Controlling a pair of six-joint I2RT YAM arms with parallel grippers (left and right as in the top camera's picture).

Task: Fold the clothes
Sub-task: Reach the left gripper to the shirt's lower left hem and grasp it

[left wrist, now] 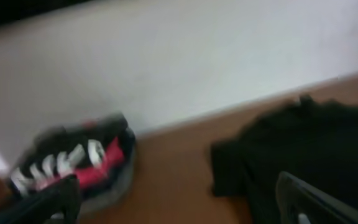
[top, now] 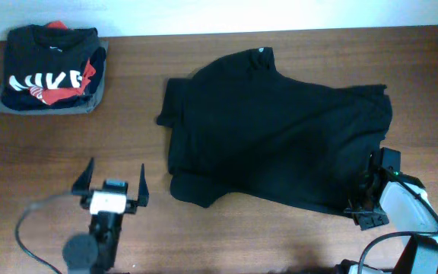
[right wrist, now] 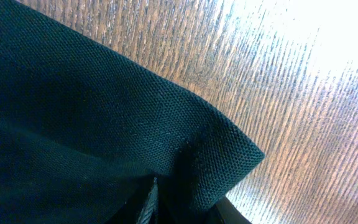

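Clothes (top: 272,129) lie spread right of desk (top: 90,129) centre, pale neck label (top: 261,51) unreadable. Right fingers (top: 366,192) narrow, pinching the near right hem. Left fingers (top: 116,167) wide, empty, by the near edge. Far left corner: folded black top (top: 48,72), white lettering reading NIKE.

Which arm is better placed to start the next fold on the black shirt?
Right. The right gripper sits at the black shirt, pinching the corner nearest it; the left gripper stands open, clear of the cloth.
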